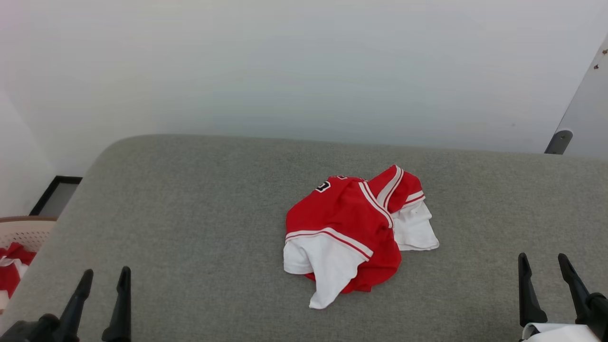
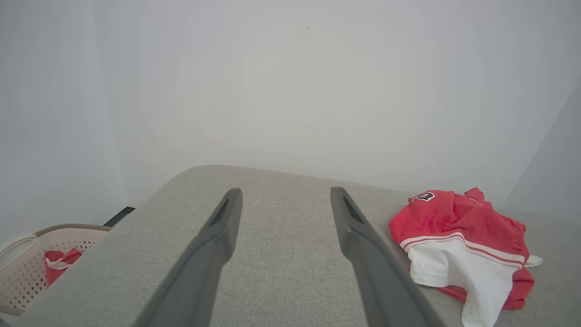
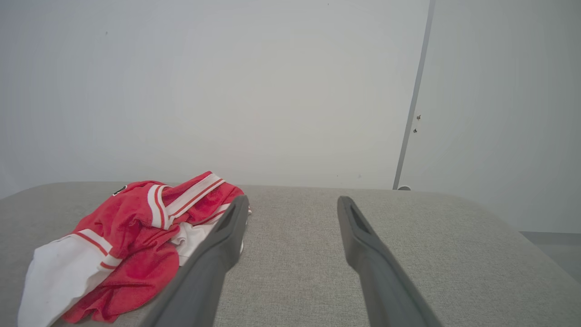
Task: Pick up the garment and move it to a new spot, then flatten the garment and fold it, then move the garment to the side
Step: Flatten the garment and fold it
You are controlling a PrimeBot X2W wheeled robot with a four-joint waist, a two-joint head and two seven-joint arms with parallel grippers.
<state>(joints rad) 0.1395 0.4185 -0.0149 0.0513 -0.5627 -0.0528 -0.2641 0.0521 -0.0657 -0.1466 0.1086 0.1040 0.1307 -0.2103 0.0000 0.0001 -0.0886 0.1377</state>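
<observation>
Shirt [image 1: 354, 228] lies crumpled a little right of the worktop [image 1: 190, 213] middle, clear of every edge. Left pincer [image 1: 106, 271] sits by the near left corner and right pincer [image 1: 542, 257] by the near right, both with fingers apart and holding nothing, both well away from the shirt. Risks as I judge them: the heap is layered, so a pinch may catch only a loose white sleeve and the rest will trail and drag. A pinch that goes too deep may take several layers, so the shirt won't open flat. Long stiff fingers could dig into the worktop cover. Thin cloth may cling to that cover and re-bunch when smoothed. Shirt is soft limp knit, red body, white sleeves, striped trim, a bit of black-and-white print at the far edge of the heap. Worktop is grey woven fabric, matte, slightly nubby, with rounded corners. A pale perforated basket [image 1: 21, 232] off the left edge holds another red-and-white cloth [image 1: 12, 270]; not the target, don't mix them up.
</observation>
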